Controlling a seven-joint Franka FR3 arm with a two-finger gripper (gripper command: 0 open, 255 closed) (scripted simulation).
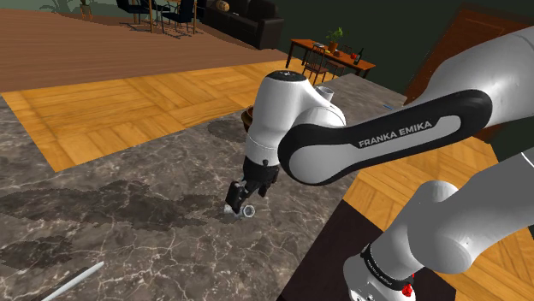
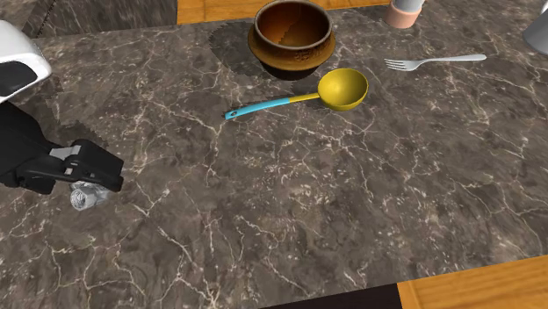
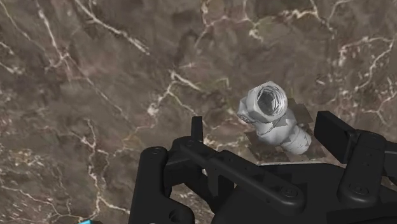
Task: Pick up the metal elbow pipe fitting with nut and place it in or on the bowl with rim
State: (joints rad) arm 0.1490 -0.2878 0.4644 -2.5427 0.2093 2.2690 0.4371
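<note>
bench (image 2: 351,193): dark marble top, pale veins; carries all the small items.
ladle (image 2: 342,89): yellow cup, blue handle; lies flat, handle toward the second exterior view's left.
fork (image 2: 436,61): silver, flat on the bench, near the ladle's cup, apart from it, tines toward it.
cup (image 2: 406,12): pinkish, upright, cut by the top edge, near the fork.
grey object (image 2: 537,33): corner of the second exterior view, kind unclear.
white utensil (image 1: 73,282): long, pale, flat on the bench at the shoulder view's lower left.
floor (image 1: 111,107): wood parquet beyond the bench.
sofa (image 1: 248,19): dark, far back.
side table (image 1: 329,53): wooden, a potted plant (image 1: 334,36) on it.
chairs (image 1: 163,13): dark, far back.
</note>
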